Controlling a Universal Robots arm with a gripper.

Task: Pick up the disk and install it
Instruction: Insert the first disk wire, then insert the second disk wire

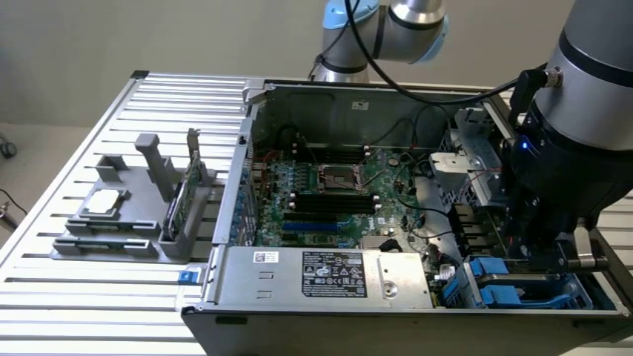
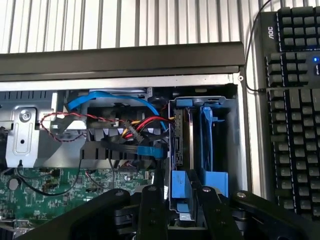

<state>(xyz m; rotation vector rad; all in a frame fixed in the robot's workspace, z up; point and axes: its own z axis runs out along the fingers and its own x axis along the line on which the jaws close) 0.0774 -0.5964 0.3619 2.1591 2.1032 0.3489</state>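
Seating the disk (image 2: 181, 145) squarely in its bay is judged to be the step in hand. In the wrist view the fingers (image 2: 178, 212) are seen narrowed around the blue tab of the disk's frame, one finger on each side of it, so the disk is held between them and extends straight ahead of the fingertips into the drive cage (image 2: 227, 102). An empty blue rail (image 2: 207, 135) stands just beside the disk, and the red and blue cables (image 2: 145, 122) lie close on the disk's other side. The step is best done by keeping the frame parallel to the cage walls, pressing evenly, and keeping the cables from being pinched.
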